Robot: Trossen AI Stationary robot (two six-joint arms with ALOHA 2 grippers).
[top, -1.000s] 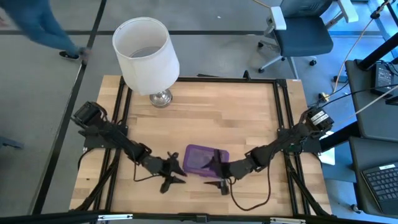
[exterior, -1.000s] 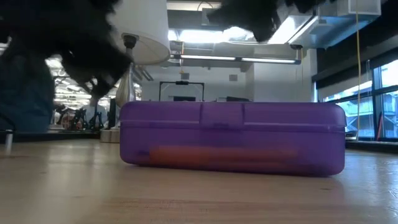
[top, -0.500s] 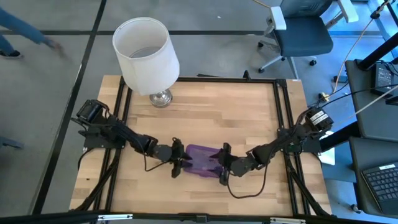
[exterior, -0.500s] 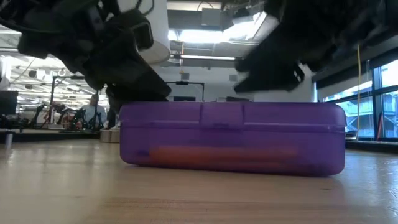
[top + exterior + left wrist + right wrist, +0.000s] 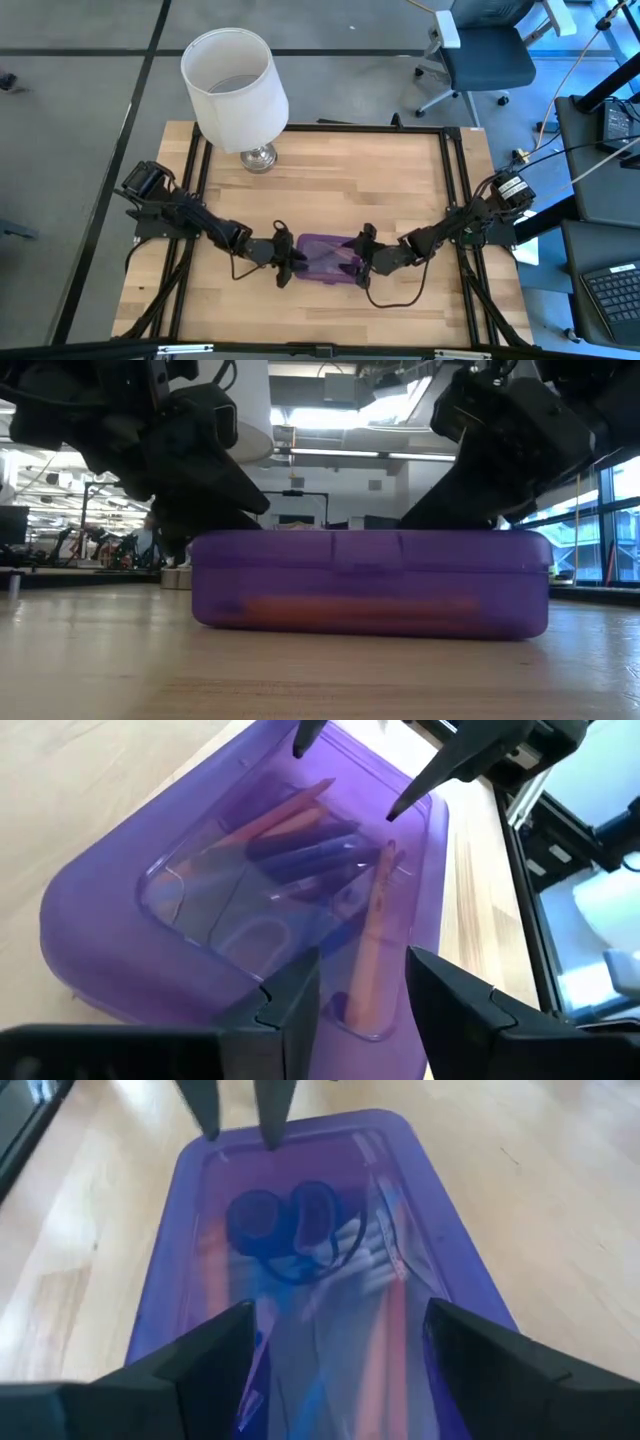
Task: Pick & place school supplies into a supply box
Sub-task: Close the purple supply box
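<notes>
Supply box (image 5: 328, 259) — lid shut, near-centre of the table (image 5: 340, 180); I saw pencils (image 5: 368, 945) and scissors (image 5: 285, 1225) inside. Left gripper (image 5: 284, 262) and right gripper (image 5: 362, 262) flanked its ends — fingers parted, holding nothing.

- An office-like robotics lab; a butcher-block table (image 5: 330, 190) framed by black rails stands on a hard grey floor
- A swivel office chair (image 5: 485, 55) and a keyboard (image 5: 612, 290) sit alongside
- Ceiling strip lights (image 5: 330, 453) and a tall window (image 5: 600, 510) show behind
</notes>
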